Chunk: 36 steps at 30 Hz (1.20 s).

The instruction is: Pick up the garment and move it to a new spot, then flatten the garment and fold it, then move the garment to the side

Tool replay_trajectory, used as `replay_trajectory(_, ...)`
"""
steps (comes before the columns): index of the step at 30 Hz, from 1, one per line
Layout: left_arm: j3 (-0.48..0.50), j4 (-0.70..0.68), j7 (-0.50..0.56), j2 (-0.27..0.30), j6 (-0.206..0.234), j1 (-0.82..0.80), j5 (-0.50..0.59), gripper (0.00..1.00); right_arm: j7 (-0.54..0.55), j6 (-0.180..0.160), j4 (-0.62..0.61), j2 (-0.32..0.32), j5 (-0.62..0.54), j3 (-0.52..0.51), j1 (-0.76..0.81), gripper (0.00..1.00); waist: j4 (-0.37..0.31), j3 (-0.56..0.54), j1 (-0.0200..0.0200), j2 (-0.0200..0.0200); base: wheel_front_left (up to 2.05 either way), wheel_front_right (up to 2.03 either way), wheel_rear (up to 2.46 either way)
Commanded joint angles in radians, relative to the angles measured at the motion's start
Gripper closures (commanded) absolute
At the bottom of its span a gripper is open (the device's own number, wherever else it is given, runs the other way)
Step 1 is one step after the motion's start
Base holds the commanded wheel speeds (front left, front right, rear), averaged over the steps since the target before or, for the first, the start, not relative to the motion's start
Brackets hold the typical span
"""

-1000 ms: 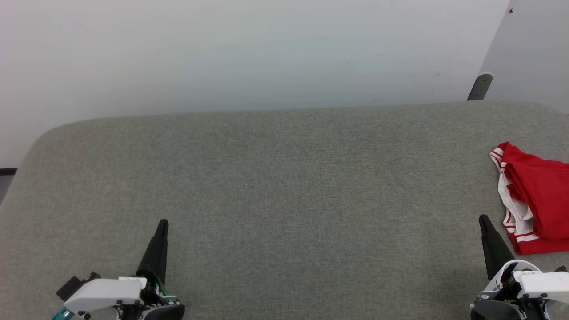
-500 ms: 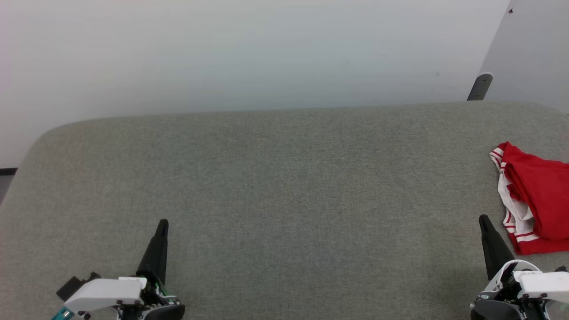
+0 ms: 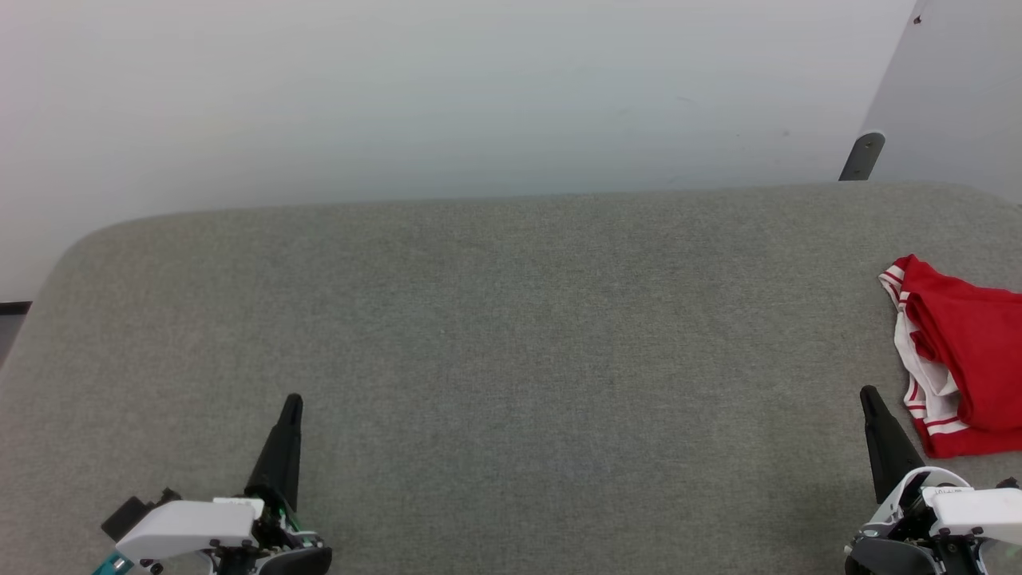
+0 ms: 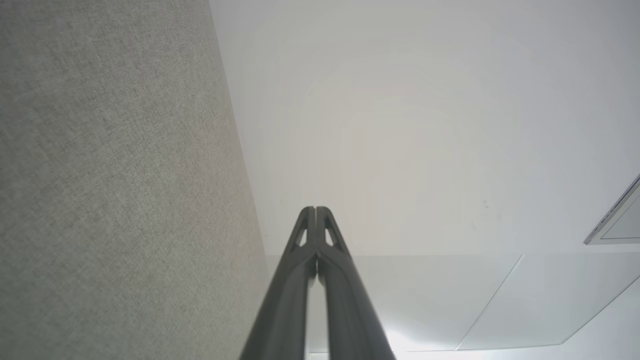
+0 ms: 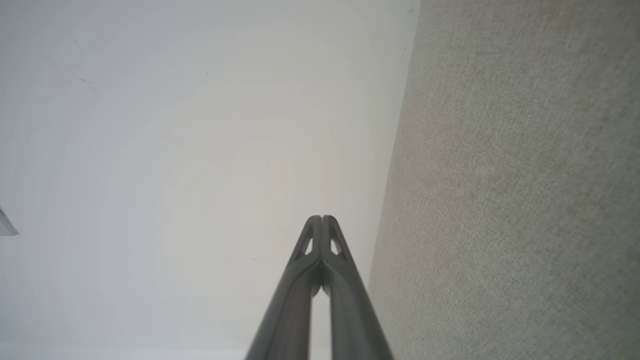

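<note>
The garment (image 3: 966, 351), bright red with white sleeve fabric and red-white striped trim, lies folded at the right edge of the grey padded surface (image 3: 511, 335), partly cut off by the head view's border. My right gripper (image 3: 867, 395) is shut and holds nothing, its tip just left of the garment's lower corner, apart from it. Far across the surface at the lower left, my left gripper (image 3: 293, 402) is also shut with nothing in it. Both wrist views show fingers pressed together: left gripper (image 4: 316, 210), right gripper (image 5: 322, 218).
A pale wall (image 3: 447, 96) rises behind the surface's far edge. A grey panel with a dark bracket (image 3: 862, 156) stands at the back right. The surface's rounded left corner (image 3: 72, 255) drops off toward a dark floor strip.
</note>
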Motion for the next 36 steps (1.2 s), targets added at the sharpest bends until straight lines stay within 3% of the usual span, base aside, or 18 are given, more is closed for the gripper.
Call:
replay_trajectory(1, 0.002, 0.001, 0.003, 0.0, -0.004, -0.01, -0.003, 1.0, 0.002, 0.0, -0.002, 0.003, 0.005, 0.0, -0.003, 1.0, 0.0, 0.0, 0.0, -0.0001, 0.0, 0.0, 0.0)
replay_trajectory(36, 0.002, 0.001, 0.003, 0.0, -0.004, -0.01, -0.003, 1.0, 0.002, 0.0, -0.002, 0.003, 0.005, 0.001, -0.003, 1.0, 0.0, 0.0, 0.0, -0.0001, 0.0, 0.0, 0.0)
